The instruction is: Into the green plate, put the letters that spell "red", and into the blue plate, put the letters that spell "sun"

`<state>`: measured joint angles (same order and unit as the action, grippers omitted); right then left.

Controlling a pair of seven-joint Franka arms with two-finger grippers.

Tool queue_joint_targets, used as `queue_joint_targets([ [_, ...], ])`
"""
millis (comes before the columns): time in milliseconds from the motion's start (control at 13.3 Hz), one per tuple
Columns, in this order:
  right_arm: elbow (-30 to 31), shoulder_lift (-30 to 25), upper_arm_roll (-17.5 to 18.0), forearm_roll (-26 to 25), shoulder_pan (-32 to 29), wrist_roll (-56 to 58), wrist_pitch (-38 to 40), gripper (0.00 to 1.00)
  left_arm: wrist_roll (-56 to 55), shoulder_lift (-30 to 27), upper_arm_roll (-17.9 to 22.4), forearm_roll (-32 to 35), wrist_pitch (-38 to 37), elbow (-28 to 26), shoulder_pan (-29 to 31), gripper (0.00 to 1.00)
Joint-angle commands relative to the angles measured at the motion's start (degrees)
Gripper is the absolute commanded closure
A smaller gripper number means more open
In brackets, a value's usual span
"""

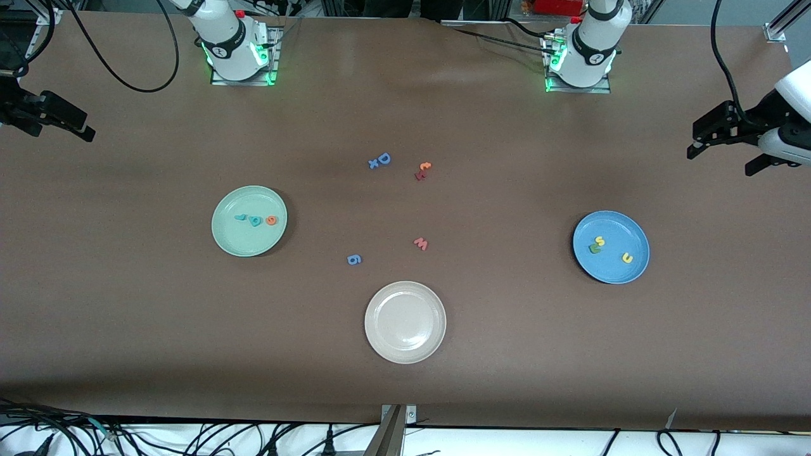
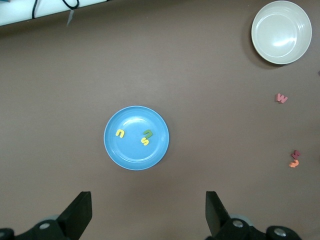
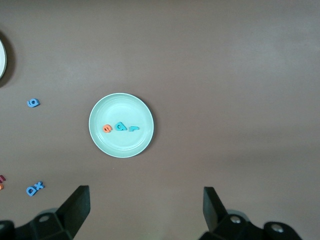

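On the worktop (image 1: 127,329), "red" (image 1: 255,220) lies in the green plate (image 1: 231,237) and "sun" (image 1: 608,248) in the blue plate (image 1: 624,272), while the left hand (image 1: 722,149) and the right hand (image 1: 60,123) wait at each end, wide open and empty.

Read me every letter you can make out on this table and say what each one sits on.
"r", "d", "e": green plate.
"s", "n", "u": blue plate.
"D", "x": bare table.
"t": table; the dark red piece touching it is unreadable.
"w": table.
"g": table.
Beige-white plate: no letters.

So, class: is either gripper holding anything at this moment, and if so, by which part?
Nothing is held. The left gripper and the right gripper both hang open and empty at the two ends of the table, away from the letters and plates.
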<state>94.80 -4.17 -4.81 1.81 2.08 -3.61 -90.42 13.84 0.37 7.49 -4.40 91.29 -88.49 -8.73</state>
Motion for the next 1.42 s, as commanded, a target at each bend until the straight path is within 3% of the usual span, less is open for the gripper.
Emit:
queue_joint_targets([
  [0,-2.59,2.05,-0.73,0.3,0.9,0.8,0.16,0.0,-1.54,-0.99,-1.52,2.02,-0.76,-0.37,0.12,0.0],
  [300,-3.48,3.11,-0.56,0.3,0.64,0.62,-2.82,0.0,-1.54,-0.81,-1.61,2.72,-0.67,-0.2,0.03,0.0],
  [525,-2.95,2.32,3.04,-0.57,-0.32,-0.25,-3.88,0.0,-1.54,-0.81,-1.61,3.08,-0.67,-0.02,-0.05,0.0],
  [750,-2.86,1.97,4.36,-0.57,-0.5,-1.84,-4.23,0.0,-1.54,-0.81,-1.61,3.08,-0.5,-0.02,-0.05,0.0],
  [1349,-2.07,1.97,4.54,-0.66,-1.03,-0.97,-6.52,0.0,-1.54,-0.72,-1.61,3.08,-0.41,-0.02,-0.05,0.0],
])
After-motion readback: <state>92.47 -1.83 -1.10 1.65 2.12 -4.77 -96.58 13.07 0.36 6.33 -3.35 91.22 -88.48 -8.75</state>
